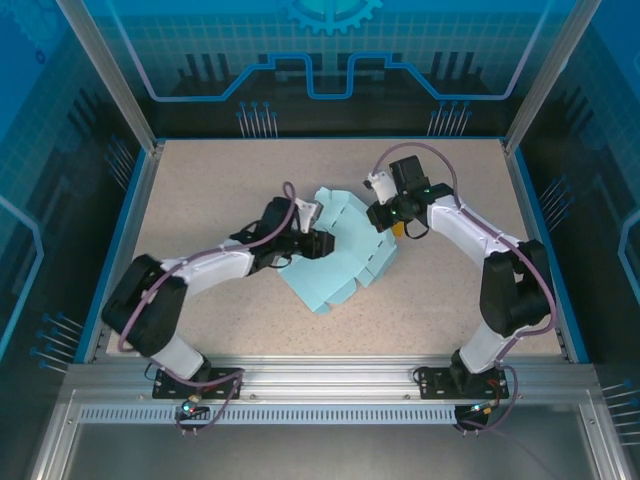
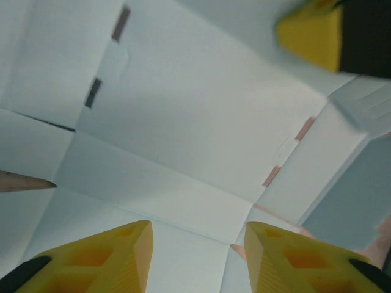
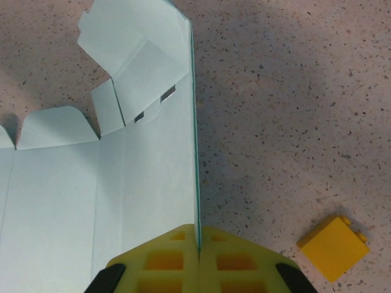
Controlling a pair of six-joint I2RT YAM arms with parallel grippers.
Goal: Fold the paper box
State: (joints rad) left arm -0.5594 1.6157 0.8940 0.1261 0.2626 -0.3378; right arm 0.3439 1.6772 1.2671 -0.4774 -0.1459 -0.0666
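Centre of worktop (image 1: 200, 190), between both arms: paper box (image 1: 345, 265), pale blue die-cut card, mostly flat, flaps and tabs splayed outward. Not yet a box; judged early in the folding.

Right tool (image 3: 198, 237): pressed together, pinching one long side panel (image 3: 159, 177) at its free edge. Panel upright off the worktop, hinged on its crease, probably held so to set a first wall. End flap (image 3: 131, 55) at the far end of that panel curling inward, slots visible near its root.

Left tool (image 2: 198, 244): spread, gripping nothing, moving fast well above the base panel (image 2: 201, 110) just inside a crease line. Still travelling in the air and closing, not pinning the sheet against the right-hand pull. No contact with the card.

Small yellow block (image 3: 333, 247) loose on the worktop near the right tool, apart from the card; no apparent part in the fold.

Risk, as judged: thin card, easily buckled off-crease without counter-pressure; single narrow pinch, so possible twist along the wall.
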